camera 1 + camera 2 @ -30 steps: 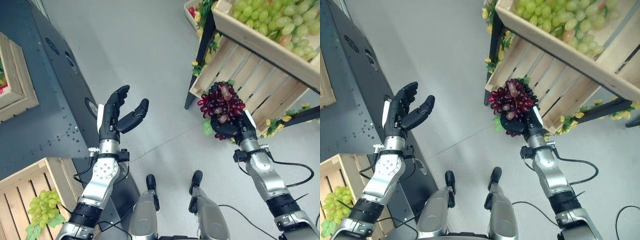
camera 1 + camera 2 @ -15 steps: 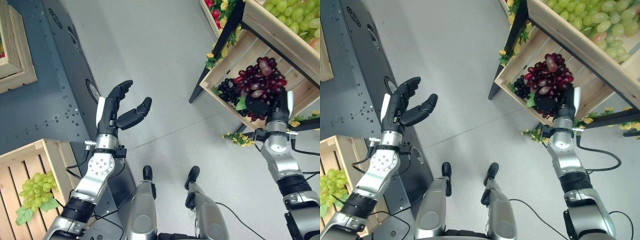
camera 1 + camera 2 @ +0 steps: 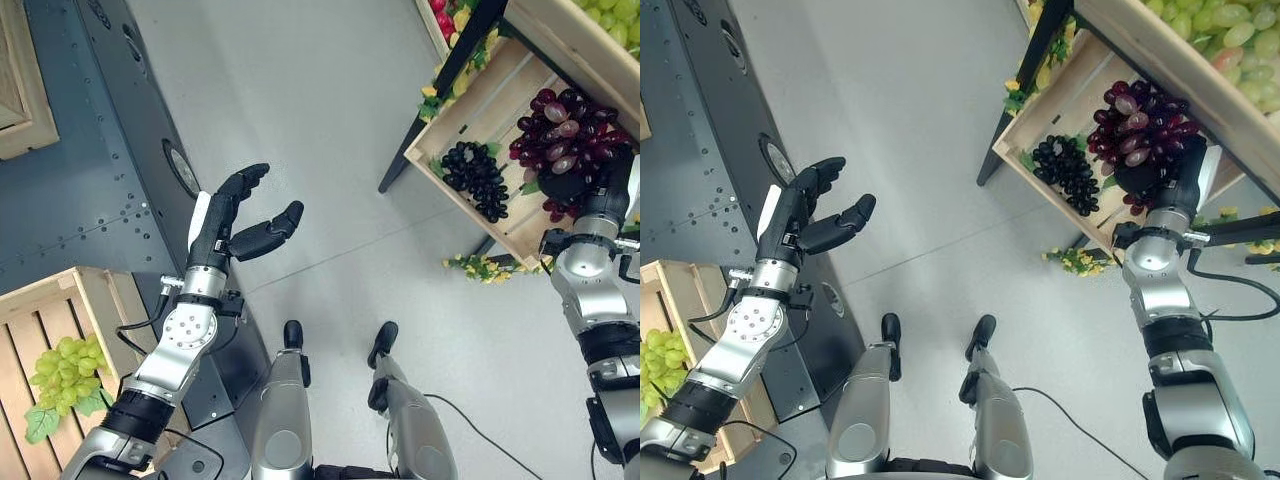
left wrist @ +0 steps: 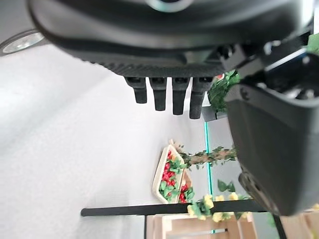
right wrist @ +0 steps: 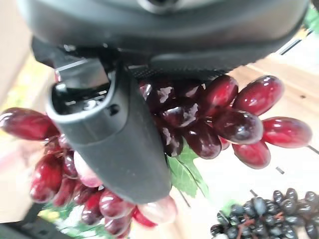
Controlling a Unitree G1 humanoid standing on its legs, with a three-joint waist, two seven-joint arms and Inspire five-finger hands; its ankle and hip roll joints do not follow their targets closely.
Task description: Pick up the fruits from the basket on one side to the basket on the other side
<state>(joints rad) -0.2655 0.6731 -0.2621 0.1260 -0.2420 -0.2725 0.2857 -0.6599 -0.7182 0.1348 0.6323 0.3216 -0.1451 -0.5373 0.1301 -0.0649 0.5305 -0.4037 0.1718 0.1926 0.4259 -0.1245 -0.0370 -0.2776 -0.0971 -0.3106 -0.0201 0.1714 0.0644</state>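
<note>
My right hand (image 3: 578,190) is shut on a bunch of red grapes (image 3: 563,118), thumb curled across the berries (image 5: 219,117). It holds the bunch up inside the lower wooden crate (image 3: 492,95) of the shelf on the right, just right of a bunch of black grapes (image 3: 476,177) lying on the slats. My left hand (image 3: 228,222) hangs open over the floor beside the dark cabinet, fingers (image 4: 169,97) straight and nothing in it. A second wooden crate (image 3: 100,300) at the lower left holds green grapes (image 3: 64,365).
An upper crate (image 3: 1160,60) of green grapes (image 3: 1205,25) overhangs the lower one on a black frame (image 3: 432,112). A dark metal cabinet (image 3: 90,190) stands on the left. A box of red fruit (image 4: 171,177) sits farther off. Open grey floor lies between the two sides.
The camera has swung. My right hand has carried the red grapes from in front of the lower crate into it, next to the black grapes. The left hand keeps its open pose.
</note>
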